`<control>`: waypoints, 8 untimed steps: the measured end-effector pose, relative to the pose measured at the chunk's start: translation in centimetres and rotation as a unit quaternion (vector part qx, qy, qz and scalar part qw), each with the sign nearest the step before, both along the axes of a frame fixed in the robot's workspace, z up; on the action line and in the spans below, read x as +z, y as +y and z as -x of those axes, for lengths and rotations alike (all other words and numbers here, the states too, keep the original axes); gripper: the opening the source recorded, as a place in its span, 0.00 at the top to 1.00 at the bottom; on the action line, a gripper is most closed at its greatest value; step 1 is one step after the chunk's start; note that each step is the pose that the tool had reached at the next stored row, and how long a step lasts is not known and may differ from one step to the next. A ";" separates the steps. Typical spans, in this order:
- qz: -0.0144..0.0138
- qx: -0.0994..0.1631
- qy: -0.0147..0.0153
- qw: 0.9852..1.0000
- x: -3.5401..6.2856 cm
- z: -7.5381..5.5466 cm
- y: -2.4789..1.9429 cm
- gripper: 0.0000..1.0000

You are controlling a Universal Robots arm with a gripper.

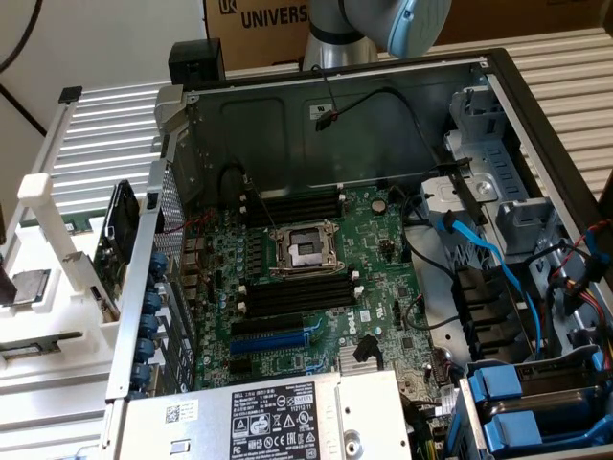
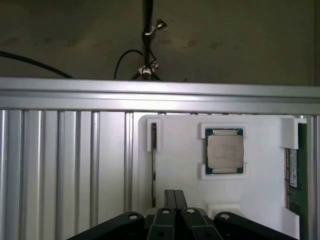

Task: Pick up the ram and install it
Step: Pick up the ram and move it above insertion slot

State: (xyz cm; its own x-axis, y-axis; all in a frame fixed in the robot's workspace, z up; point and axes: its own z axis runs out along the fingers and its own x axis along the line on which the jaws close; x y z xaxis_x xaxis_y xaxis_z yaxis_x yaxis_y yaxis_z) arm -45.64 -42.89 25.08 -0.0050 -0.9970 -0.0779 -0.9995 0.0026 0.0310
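Tool (image 2: 175, 194) hung closed, empty, above white tray (image 2: 175, 150); ram (image 2: 292, 170) lay along tray edge, well apart; bare tray between.

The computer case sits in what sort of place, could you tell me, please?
Probably a robot PC-assembly bench: the open case, its bare motherboard, and a white tray holding a CPU.

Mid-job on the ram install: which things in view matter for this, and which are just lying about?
Job: ram in the white holder; black memory slots on the motherboard; end effector.
Lying about: processor chip in the holder; blue expansion slot; blue cables; power supply.
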 end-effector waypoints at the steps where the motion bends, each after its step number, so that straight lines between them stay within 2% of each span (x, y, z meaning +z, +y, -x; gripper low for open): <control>1: 0.000 0.000 0.000 1.000 -0.37 0.0 0.00 0.89; 8: 0.000 0.000 0.001 1.000 -1.80 0.0 -0.20 0.89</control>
